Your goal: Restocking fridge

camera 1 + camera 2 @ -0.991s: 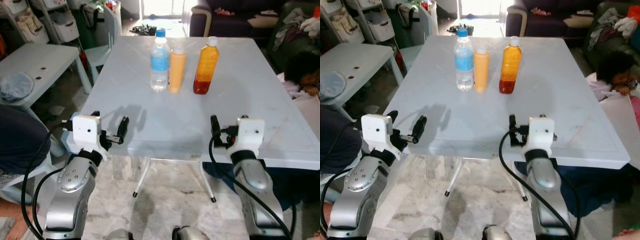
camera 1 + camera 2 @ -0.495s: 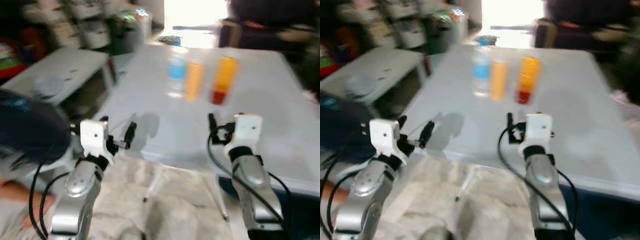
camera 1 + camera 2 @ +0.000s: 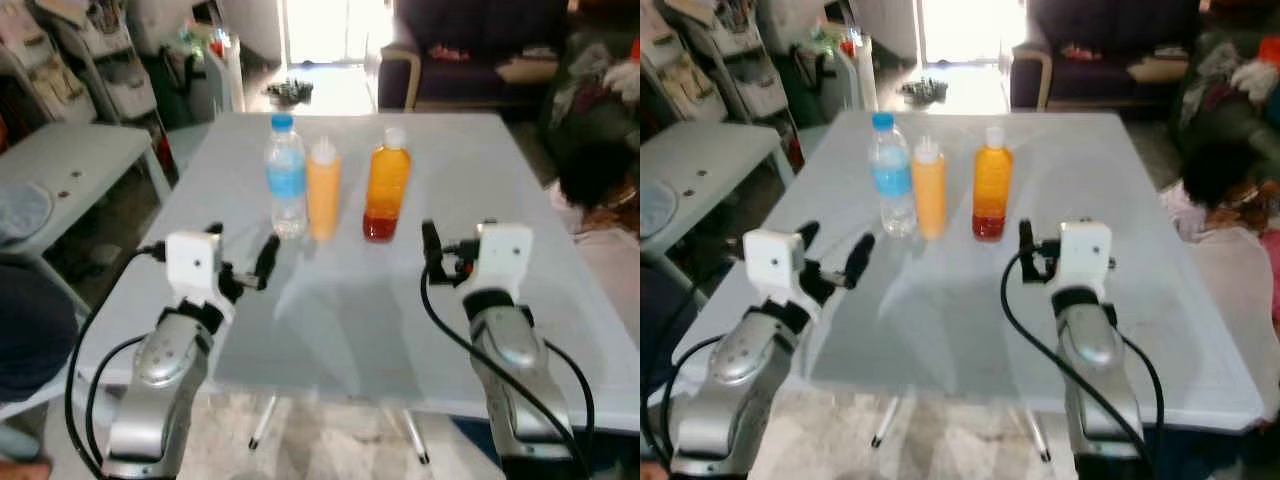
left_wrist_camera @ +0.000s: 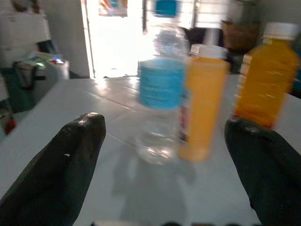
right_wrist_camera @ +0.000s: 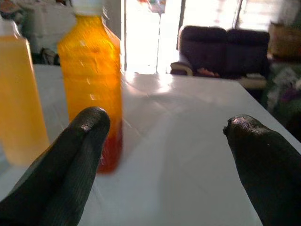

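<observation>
Three bottles stand in a row on the white table [image 3: 330, 310]: a clear water bottle [image 3: 286, 178] with a blue label and cap, a pale orange bottle [image 3: 323, 192], and an orange juice bottle [image 3: 387, 188] with a red bottom. My left gripper [image 3: 241, 255] hovers open over the table, just short of the water bottle [image 4: 161, 89] and the pale orange bottle [image 4: 203, 103]. My right gripper [image 3: 455, 245] is open too, a little right of the juice bottle [image 5: 91, 84]. Neither holds anything.
A low white side table [image 3: 70, 150] stands to the left, with shelves [image 3: 110, 60] behind it. A dark sofa [image 3: 470, 60] is beyond the table and a pile of clothes [image 3: 600, 110] lies at the right. A dark rounded shape [image 3: 25, 330] sits at my lower left.
The camera has come closer to the table. Both grippers, earlier at the table's front edge, now hang over its top and nearer the bottles. The bottles have not moved.
</observation>
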